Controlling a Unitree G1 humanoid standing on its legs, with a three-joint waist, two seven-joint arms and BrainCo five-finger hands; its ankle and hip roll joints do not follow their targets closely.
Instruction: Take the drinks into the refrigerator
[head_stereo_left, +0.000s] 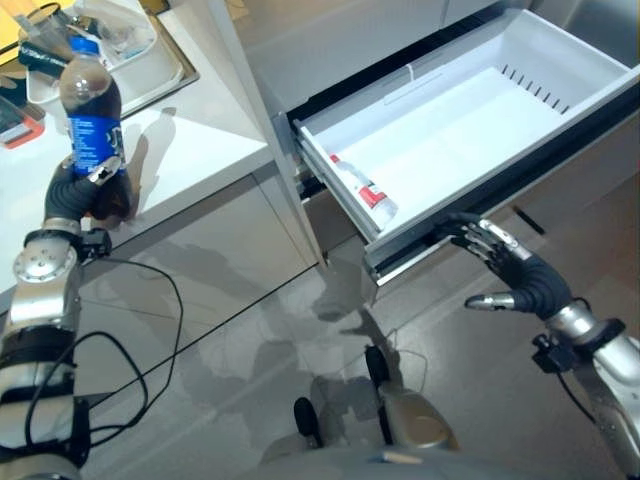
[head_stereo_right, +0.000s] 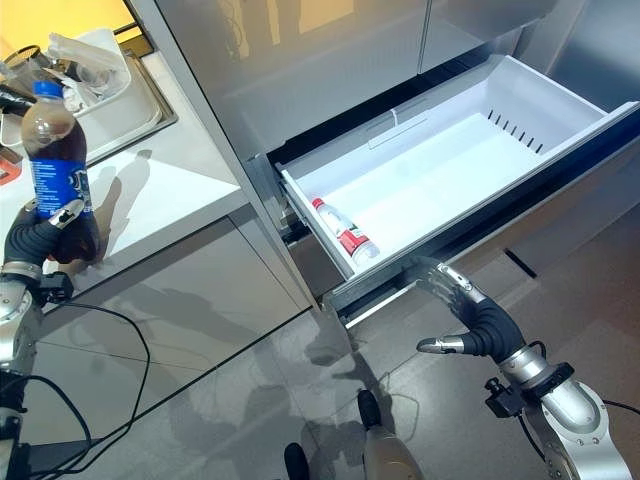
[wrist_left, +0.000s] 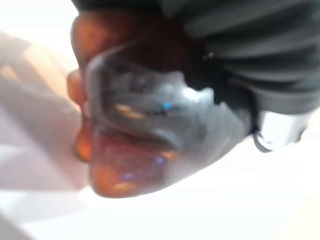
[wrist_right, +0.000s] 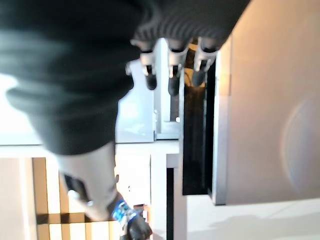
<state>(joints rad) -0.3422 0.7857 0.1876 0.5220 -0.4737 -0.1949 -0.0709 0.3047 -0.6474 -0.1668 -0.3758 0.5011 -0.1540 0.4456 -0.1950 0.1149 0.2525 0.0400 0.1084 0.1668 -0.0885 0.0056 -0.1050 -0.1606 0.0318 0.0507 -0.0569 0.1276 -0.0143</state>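
Progress judged at roughly halfway; left to right: dark cola bottle with blue cap and blue label (head_stereo_left: 91, 110) upright over the white desk (head_stereo_left: 205, 140), base wrapped by the curled fingers of the left robot hand (head_stereo_left: 82, 195), whether lifted clear or resting on the surface cannot be told; clear plastic tub of oddments (head_stereo_left: 120, 45) behind it at the far corner of the desk; further right, white pull-out refrigerator drawer (head_stereo_left: 560, 70) standing open from the grey steel refrigerator front (head_stereo_right: 300, 60), with one small white bottle with a red label (head_stereo_left: 365, 190) lying on its side at the near left corner, so one drink apparently stowed already; right robot hand (head_stereo_left: 510, 270) just beside the drawer's front lip, fingers loosely spread, holding nothing, contact with the lip unclear.

Left to do, by this reckoning: carrying the cola bottle across to the drawer, laying it inside, then probably pushing the drawer shut.

Between views: head views give the whole layout and both arms; left wrist view gives the bottle's brown lobed base close against the dark ribbed cover, confirming the grasp; right wrist view looks past straight dark fingertips (wrist_right: 172, 80) to the dark gap beside the drawer, and catches the distant cola bottle small near its edge.
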